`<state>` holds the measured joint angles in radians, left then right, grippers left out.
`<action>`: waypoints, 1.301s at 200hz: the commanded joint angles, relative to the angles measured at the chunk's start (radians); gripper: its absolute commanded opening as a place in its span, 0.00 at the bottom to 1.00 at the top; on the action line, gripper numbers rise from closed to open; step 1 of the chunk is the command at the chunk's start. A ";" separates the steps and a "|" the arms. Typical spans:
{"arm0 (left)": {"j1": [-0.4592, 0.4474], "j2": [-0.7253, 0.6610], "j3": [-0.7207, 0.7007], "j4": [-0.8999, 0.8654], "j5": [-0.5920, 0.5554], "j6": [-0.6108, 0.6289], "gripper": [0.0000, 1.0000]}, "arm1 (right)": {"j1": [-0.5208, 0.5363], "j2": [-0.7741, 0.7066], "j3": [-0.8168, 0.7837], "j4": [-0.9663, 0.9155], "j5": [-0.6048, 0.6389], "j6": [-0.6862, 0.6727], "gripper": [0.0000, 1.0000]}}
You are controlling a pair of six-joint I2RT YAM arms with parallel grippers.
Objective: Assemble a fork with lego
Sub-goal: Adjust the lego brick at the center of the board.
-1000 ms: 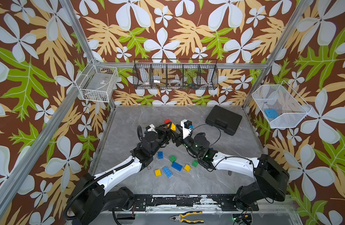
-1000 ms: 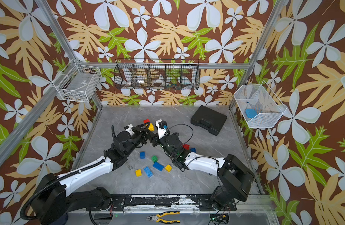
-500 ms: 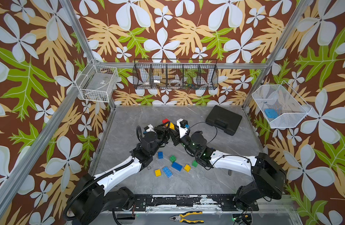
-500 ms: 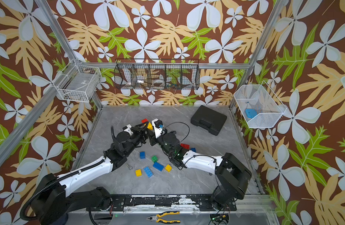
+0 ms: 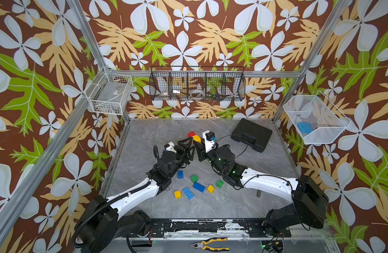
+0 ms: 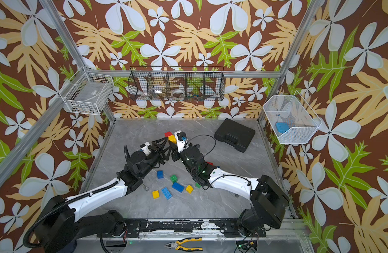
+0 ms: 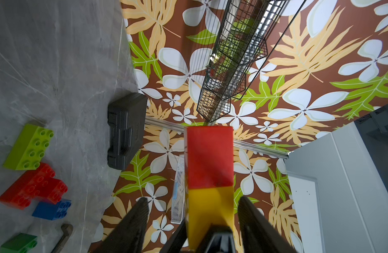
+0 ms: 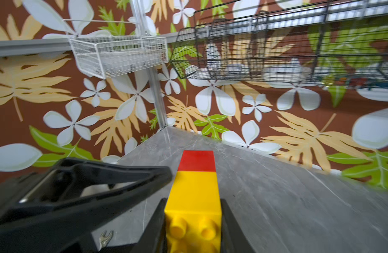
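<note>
In a top view: three blue bricks point(image 5: 198, 186), two green bricks point(image 5: 194, 178), three yellow bricks point(image 5: 177, 194), one red brick point(image 5: 191, 134), three wire baskets point(image 5: 110, 96), one black case point(image 5: 251, 134), one pair of pliers point(image 5: 210, 245); the left wrist view adds one lime brick point(image 7: 28, 146)

A red brick point(image 5: 191, 134) joined to a yellow brick point(image 5: 196, 138), clamped by the right gripper point(image 8: 193, 203), hangs left of the black case point(image 5: 251, 134). Loose bricks point(image 5: 198, 186) in blue, green and yellow lie scattered in front of that case.

From the table point(image 5: 145, 135) centre: bare marble at 10 and 11 o'clock. A case point(image 5: 251, 134) blocks 2 o'clock. Loose bricks point(image 5: 198, 186) crowd 6 o'clock; beyond them the front strip is open.
</note>
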<state>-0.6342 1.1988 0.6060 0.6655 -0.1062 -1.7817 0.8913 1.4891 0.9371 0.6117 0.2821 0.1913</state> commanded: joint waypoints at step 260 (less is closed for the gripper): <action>0.134 0.152 -0.032 -0.253 0.256 1.127 0.89 | -0.177 0.606 0.886 -1.644 -0.288 -0.042 0.27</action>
<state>-0.5011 1.3411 0.5690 0.3798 0.1219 -0.6773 0.7094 2.0869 1.8305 -1.0359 -0.0254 0.1314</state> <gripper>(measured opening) 0.897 0.315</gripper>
